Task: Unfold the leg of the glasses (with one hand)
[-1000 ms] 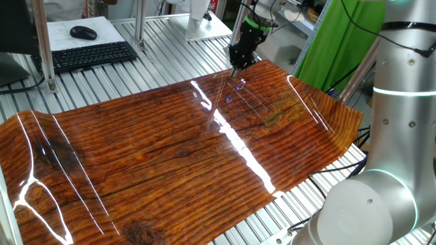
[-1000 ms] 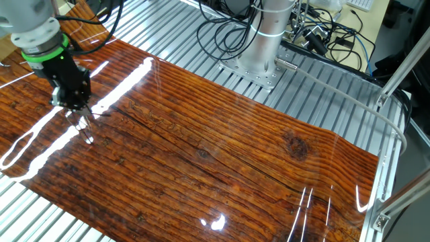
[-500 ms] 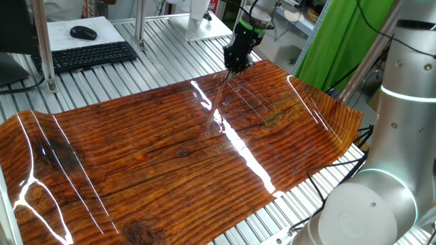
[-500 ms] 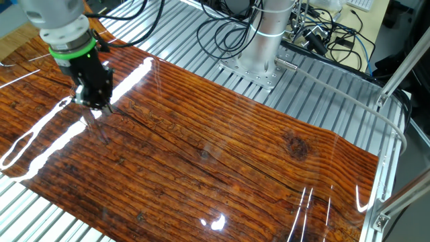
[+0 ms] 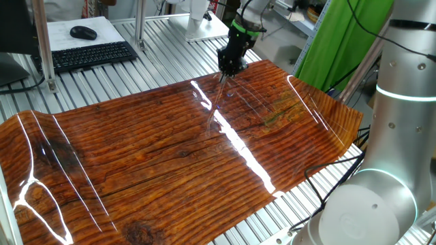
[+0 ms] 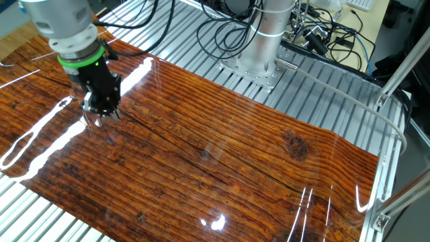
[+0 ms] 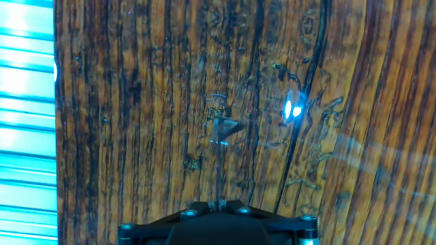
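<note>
Hanging leg: the leg [image 7: 218, 170] shows in the hand view as a thin pale line running straight out from the fingertips.
Glasses: the glasses [image 7: 224, 128] sit at the leg's far end as a faint glint over the wood grain (you cannot tell whether they touch it).
Gripper: the gripper [image 7: 218, 203] is pressed together on the leg's near end, with no gap showing between the tips.
Sheet: the glossy wood-grain sheet [image 5: 136, 170] lies below, and the gripper is near its far edge.
Table: the slatted metal table [image 5: 170, 61] surrounds it.
Step in hand: likely swinging the hinge open; move slowly, keep your pinch firm, and let the frame's weight or the sheet resist.
</note>
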Tool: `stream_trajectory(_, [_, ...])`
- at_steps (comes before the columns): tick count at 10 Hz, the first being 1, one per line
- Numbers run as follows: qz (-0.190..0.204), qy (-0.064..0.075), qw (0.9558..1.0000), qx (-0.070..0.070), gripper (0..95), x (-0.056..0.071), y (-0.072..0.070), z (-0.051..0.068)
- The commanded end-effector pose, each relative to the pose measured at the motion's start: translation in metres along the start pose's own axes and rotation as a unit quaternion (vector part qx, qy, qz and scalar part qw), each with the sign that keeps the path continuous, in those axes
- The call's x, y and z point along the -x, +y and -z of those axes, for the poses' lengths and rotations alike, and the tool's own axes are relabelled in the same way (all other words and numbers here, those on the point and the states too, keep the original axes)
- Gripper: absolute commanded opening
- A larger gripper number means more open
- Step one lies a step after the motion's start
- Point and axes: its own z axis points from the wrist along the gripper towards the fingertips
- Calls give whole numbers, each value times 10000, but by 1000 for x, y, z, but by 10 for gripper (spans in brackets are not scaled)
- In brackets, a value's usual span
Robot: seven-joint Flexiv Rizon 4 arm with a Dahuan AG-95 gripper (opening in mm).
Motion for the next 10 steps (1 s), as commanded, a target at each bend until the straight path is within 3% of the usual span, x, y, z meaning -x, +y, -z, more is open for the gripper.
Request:
stream_trajectory(1, [65, 31, 10000, -40, 0, 8, 8, -3])
stream_trajectory(2, [81, 38, 10000, -39, 190, 11, 9, -4])
stream_trajectory(8, [160, -30, 9998, -77, 190, 16, 12, -6])
stream_trajectory(10, [447, -281, 9985, -145, 190, 22, 14, -11])
